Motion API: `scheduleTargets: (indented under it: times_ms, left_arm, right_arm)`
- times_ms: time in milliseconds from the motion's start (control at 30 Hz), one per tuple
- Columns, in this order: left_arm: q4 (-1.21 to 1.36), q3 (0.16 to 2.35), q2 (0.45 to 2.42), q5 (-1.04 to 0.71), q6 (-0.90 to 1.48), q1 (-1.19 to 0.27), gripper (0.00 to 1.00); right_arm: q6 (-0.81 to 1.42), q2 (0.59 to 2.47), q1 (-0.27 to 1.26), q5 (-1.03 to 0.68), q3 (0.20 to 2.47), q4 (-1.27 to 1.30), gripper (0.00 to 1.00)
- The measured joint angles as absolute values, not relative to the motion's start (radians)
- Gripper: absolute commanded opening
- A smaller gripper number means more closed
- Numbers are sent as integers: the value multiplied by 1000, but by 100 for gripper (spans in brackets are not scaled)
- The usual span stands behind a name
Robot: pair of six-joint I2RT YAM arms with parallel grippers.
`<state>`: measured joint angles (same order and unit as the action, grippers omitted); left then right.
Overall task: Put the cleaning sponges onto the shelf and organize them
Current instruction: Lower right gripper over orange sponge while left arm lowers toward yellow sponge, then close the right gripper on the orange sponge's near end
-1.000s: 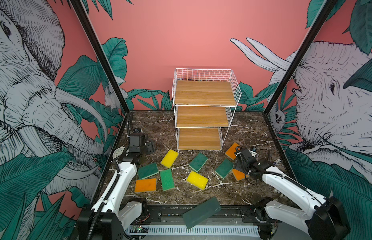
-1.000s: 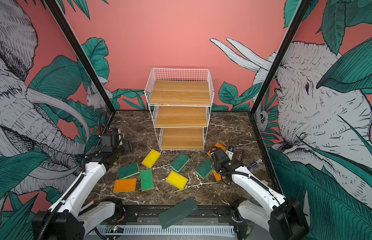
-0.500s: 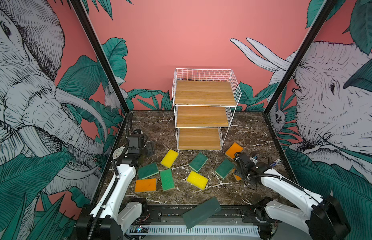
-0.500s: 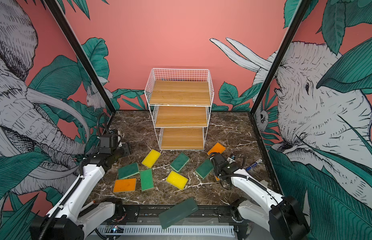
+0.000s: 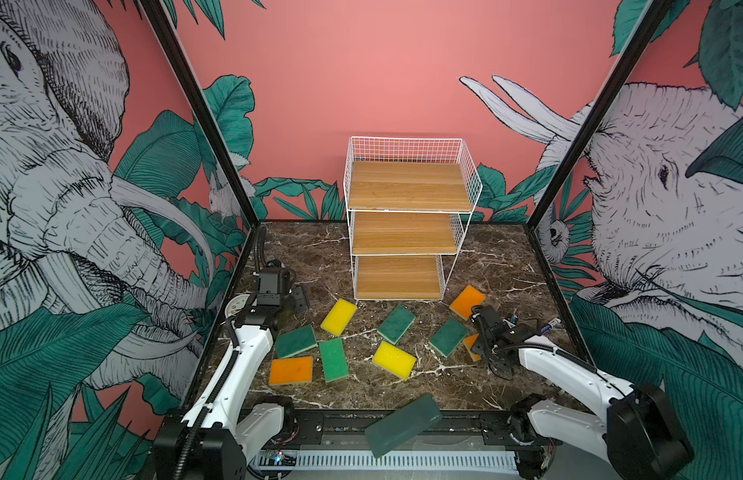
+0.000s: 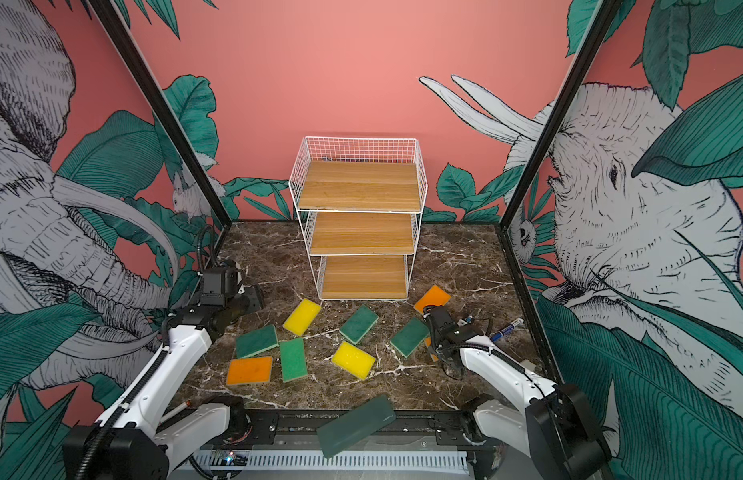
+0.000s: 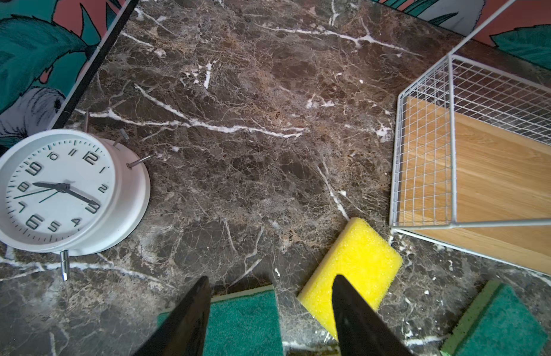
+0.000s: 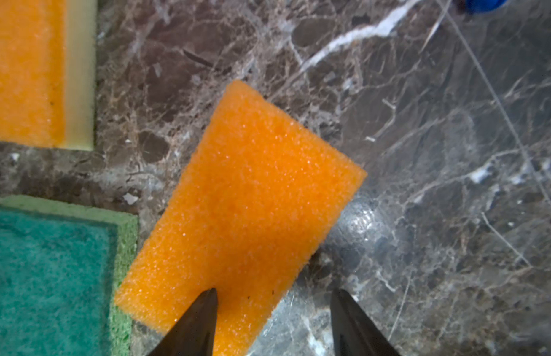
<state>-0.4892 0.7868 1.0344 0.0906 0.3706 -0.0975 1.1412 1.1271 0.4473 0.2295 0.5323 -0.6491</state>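
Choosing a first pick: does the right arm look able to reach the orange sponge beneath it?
Likely yes: the right gripper is open over the orange sponge; nothing covers it; the green sponge lies right against its corner.

The tabletop (image 8: 422,191) looks like polished dark brown marble with white veins, glossy enough to catch a patch of light. The shelf (image 5: 403,232) pairs thin white-coated metal wire with matt, light wooden boards showing straight grain. The orange sponge (image 8: 243,200) and yellow sponge (image 7: 357,262) are coarse, open-pored foam, the green sponge (image 8: 46,277) has a fuzzy, fibrous scouring face over paler foam, and the clock (image 7: 61,191) has a smooth white plastic-looking case with shiny metal feet
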Motion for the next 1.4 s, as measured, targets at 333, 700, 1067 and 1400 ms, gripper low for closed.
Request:
scheduleTargets:
  times_ms: [333, 700, 1067, 1400]
  left_arm:
    - [-489, 787, 1038, 98, 404, -97, 61]
    - [-513, 787, 1040, 125, 427, -97, 59]
    - [-515, 787, 1039, 136, 443, -97, 59]
    - [-518, 787, 1025, 130, 434, -97, 66]
  right_arm:
    - [1000, 1216, 368, 250, 598, -648, 43]
    - [826, 1315, 360, 212, 658, -655, 36]
    - [650, 1347, 364, 218, 760, -731, 41]
    - [713, 1247, 429, 204, 748, -734, 86]
